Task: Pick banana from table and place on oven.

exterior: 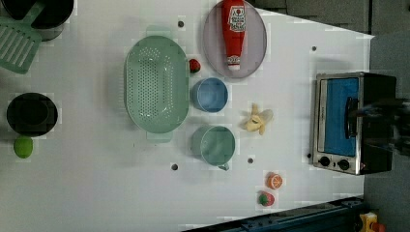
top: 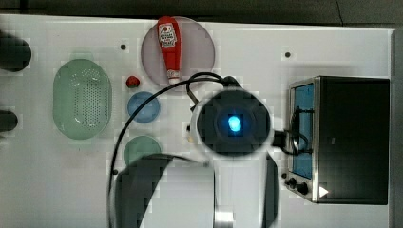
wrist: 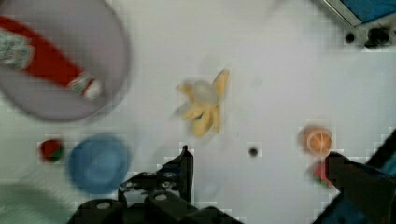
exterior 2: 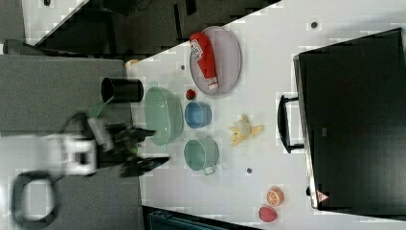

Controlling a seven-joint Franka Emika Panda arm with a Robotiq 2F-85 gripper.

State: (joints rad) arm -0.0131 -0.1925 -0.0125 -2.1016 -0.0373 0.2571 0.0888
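The tool (wrist: 259, 161) is black and angular, its two fingers standing well apart with nothing between them, above bare white table (wrist: 275, 70). In the wrist view the banana (wrist: 204, 103) lies just beyond the fingertips: a soft-looking pale yellow toy with peel strips splayed like a star around a paler core. A small dark bolt hole is near it, and a round orange slice (wrist: 316, 139) lies a little farther off.

The right view shows the tool (exterior 2: 143, 146) in blur at the right view's left, held high above the table, well apart from the banana (exterior 2: 244, 129). The left view shows the banana (exterior: 257, 120) unobstructed between the two cups and the oven (exterior: 355, 123); in the top view the arm's round white-rimmed housing (top: 233, 123) covers that spot.

The oven is boxy, with matte black top, silver frame, blue-tinted glass and a bar handle. Farther left in the left view stand a blue cup (exterior: 210, 94), a green cup (exterior: 215, 145), a perforated mint colander (exterior: 155, 84) and a glossy red ketchup bottle (exterior: 234, 31) on a grey plate (exterior: 256, 53).
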